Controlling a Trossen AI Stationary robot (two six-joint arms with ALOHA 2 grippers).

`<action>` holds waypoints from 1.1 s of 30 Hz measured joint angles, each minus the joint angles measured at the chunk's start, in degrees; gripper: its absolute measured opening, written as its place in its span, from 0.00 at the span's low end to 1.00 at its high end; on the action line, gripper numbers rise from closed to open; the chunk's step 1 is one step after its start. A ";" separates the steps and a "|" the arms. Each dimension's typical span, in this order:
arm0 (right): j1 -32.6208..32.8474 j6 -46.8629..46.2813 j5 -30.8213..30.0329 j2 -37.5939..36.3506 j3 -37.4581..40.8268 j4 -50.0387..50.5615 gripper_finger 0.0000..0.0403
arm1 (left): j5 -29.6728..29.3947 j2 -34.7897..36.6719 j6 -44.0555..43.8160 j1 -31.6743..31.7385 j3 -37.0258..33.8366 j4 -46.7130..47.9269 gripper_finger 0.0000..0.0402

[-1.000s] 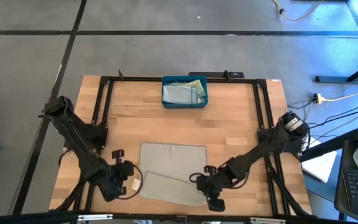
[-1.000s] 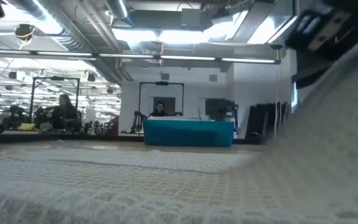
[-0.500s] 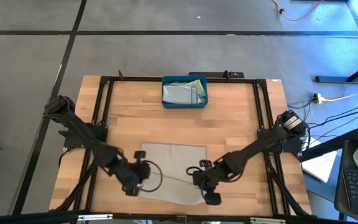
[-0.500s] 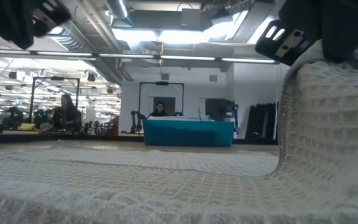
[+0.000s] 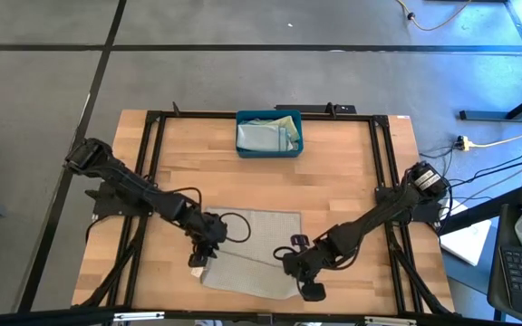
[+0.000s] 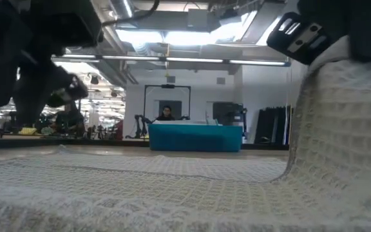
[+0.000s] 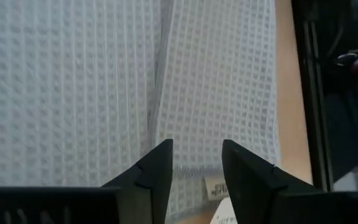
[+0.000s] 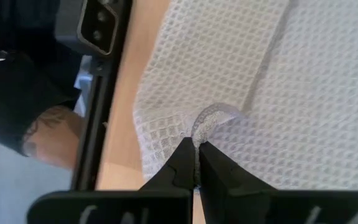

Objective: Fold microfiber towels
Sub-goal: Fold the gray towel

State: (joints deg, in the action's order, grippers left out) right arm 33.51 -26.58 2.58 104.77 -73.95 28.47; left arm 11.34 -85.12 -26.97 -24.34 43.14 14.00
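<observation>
A pale grey-beige microfiber towel (image 5: 256,237) lies near the table's front edge, with a fold line slanting across it. Its left side and white label (image 5: 196,263) rest flat on the wood. My left gripper (image 5: 203,246) hovers open over the towel's left part (image 7: 104,81), with a fold edge (image 7: 160,93) running to its left finger, and touches nothing. My right gripper (image 5: 299,272) is shut on the towel's right side, which rises steeply in the low view (image 6: 340,129). More towels (image 5: 265,134) lie in the teal bin (image 5: 269,154) at the far edge. My right gripper pinches a bunched-up bit of the towel's hemmed edge (image 8: 205,119) between its two fingers, near the near right corner. The fingers slant down from the table's right side. That side of the towel is raised off the wood, while the remainder lies flat.
Black frame rails (image 5: 150,163) run along the table's left, right and far sides. The teal bin (image 6: 195,137) stands beyond the towel. A person's forearm (image 8: 48,134) shows past the table's edge in the right wrist view. Bare wood (image 5: 261,186) lies between the towel and the bin.
My left gripper has swung from the towel's near left corner toward the table's right side, turning as it went, and now stands over the towel's left part. The towel's right side, held by my right gripper, stands steeper than before.
</observation>
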 joint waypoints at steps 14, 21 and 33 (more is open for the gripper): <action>0.08 1.70 -1.39 0.00 -0.02 -0.14 0.04 | -2.97 -5.87 1.85 -0.63 -3.33 -3.75 0.32; 0.36 0.19 -1.43 -0.02 -0.02 -0.45 0.04 | -3.08 -6.77 2.24 -0.53 -3.09 -4.74 0.32; 0.42 0.14 -1.46 -0.02 -0.02 -0.44 0.04 | -5.02 -6.21 2.02 -1.38 -3.05 -4.07 0.32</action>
State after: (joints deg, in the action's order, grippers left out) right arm 33.93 -26.44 1.12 104.75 -73.97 28.03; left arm 6.32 -91.33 -24.95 -25.72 40.10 9.93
